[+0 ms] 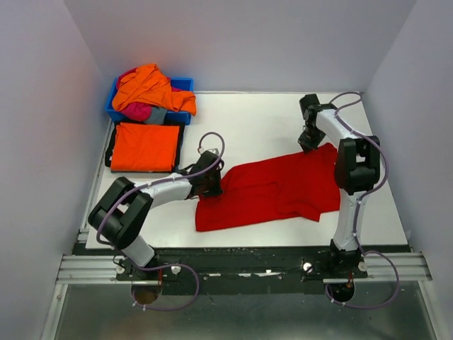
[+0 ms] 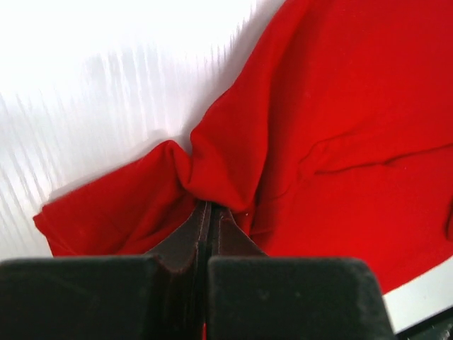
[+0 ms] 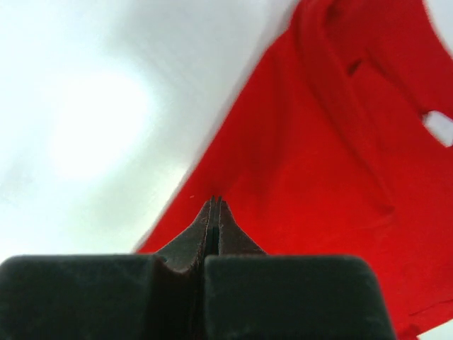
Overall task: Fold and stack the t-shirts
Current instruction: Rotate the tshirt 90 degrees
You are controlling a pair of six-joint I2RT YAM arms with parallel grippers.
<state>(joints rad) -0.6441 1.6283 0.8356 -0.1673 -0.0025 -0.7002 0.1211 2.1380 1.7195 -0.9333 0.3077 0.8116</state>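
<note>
Red t-shirt [image 1: 272, 191] x1, pinched by L gripper [image 2: 209, 207]; orange t-shirts [image 1: 145, 146] x2.

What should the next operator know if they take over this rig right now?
Left gripper: shut, pinching a bunched fold at the left end of the red t-shirt.
Right gripper: shut and empty, just above that shirt's back edge at the right.
The red t-shirt lies spread across the table, not yet folded small.
Done: one folded orange t-shirt lies flat in front of the blue bin.
Left: fold the red one, stack it, then do the heap of shirts in the bin.
</note>
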